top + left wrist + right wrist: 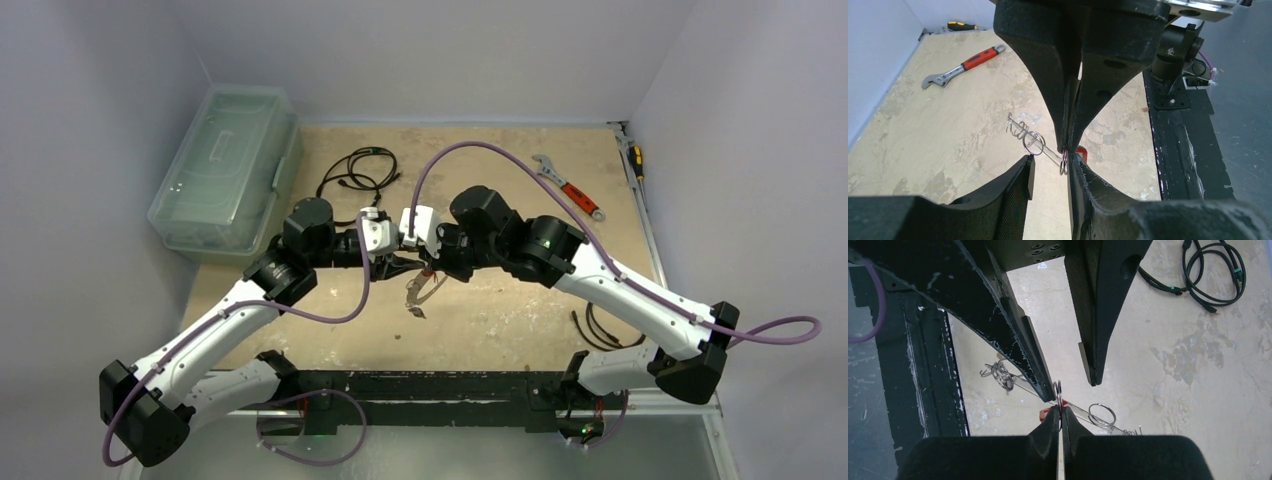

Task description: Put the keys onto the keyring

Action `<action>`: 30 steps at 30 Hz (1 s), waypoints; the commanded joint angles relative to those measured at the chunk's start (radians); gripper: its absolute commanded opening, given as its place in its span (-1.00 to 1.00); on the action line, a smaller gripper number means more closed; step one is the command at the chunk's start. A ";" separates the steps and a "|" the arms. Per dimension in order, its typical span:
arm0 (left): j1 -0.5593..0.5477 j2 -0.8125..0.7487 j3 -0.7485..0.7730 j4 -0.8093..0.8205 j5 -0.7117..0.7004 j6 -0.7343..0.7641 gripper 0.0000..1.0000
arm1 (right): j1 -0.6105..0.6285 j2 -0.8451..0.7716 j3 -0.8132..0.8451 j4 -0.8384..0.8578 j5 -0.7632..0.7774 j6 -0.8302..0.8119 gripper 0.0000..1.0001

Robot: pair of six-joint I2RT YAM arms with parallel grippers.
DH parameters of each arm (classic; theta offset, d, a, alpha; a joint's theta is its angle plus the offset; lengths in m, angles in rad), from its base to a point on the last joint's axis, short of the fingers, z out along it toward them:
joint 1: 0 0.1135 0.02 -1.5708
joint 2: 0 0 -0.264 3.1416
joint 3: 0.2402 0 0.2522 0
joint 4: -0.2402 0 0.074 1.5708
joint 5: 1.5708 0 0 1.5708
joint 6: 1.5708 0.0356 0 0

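While a small split ring (1059, 390) on the keyring (1048, 151) is pinched over the table's middle by the fully closed right gripper (1060, 413), the left gripper (1072, 390) is held part-open around it, gripping nothing. Should those jaws be closed off-centre, the ring could be twisted loose. One red-tagged key (1082, 153), one wrench (965, 62) and two grippers are counted; other keys cannot be made out.

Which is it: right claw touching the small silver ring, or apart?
Touching. The right wrist view shows the right claw shut on the small silver ring, pinching its lower edge.
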 commanded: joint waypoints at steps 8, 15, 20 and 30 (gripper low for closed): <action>-0.002 0.021 0.015 0.082 0.062 -0.010 -0.54 | 0.005 -0.051 0.049 0.054 -0.084 -0.017 -1.00; -0.001 0.019 0.011 0.067 0.066 -0.007 -0.54 | 0.005 -0.082 0.028 0.088 -0.091 -0.017 -1.00; -0.002 0.014 0.004 0.072 0.074 -0.008 -0.66 | 0.005 -0.089 0.024 0.097 -0.111 -0.016 -1.00; -0.002 0.002 -0.006 0.155 0.129 -0.066 -1.00 | 0.005 -0.101 0.017 0.128 -0.138 -0.017 -1.00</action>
